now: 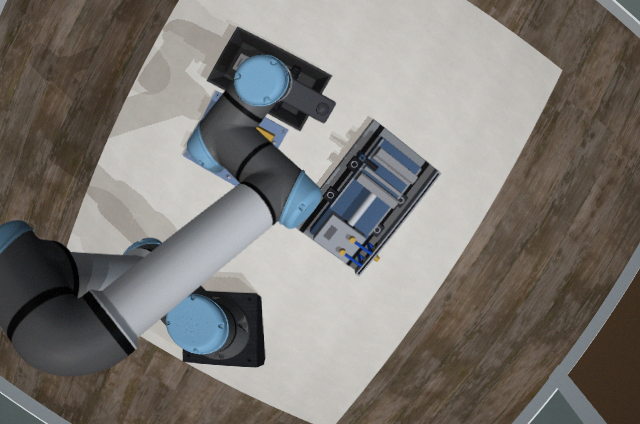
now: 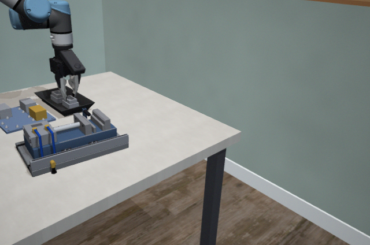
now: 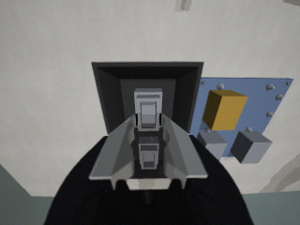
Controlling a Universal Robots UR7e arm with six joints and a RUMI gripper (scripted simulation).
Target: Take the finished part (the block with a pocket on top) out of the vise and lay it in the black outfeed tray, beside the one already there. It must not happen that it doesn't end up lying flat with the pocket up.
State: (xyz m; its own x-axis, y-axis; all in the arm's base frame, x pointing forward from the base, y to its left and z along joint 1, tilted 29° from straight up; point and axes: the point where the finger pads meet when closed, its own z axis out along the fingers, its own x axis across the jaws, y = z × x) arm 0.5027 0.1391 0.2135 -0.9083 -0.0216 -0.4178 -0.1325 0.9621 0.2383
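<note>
My gripper (image 2: 68, 93) is over the black outfeed tray, shut on the finished part (image 3: 148, 110), a grey block with a pocket on top. I hold the part low inside the tray (image 3: 147, 94); I cannot tell whether it touches the tray floor. A second grey pocketed part (image 3: 149, 156) lies in the tray right beside it, and both show in the side view (image 2: 70, 101) (image 2: 56, 96). The vise (image 1: 369, 197) stands to the right of the tray with nothing between its jaws (image 2: 92, 121). In the overhead view my wrist (image 1: 261, 80) hides the parts.
A blue fixture plate (image 3: 239, 117) next to the tray carries a yellow block (image 3: 225, 109) and grey blocks (image 3: 250, 146). The arm's base (image 1: 217, 328) stands near the table's front edge. The table edge (image 2: 233, 134) lies far to the right.
</note>
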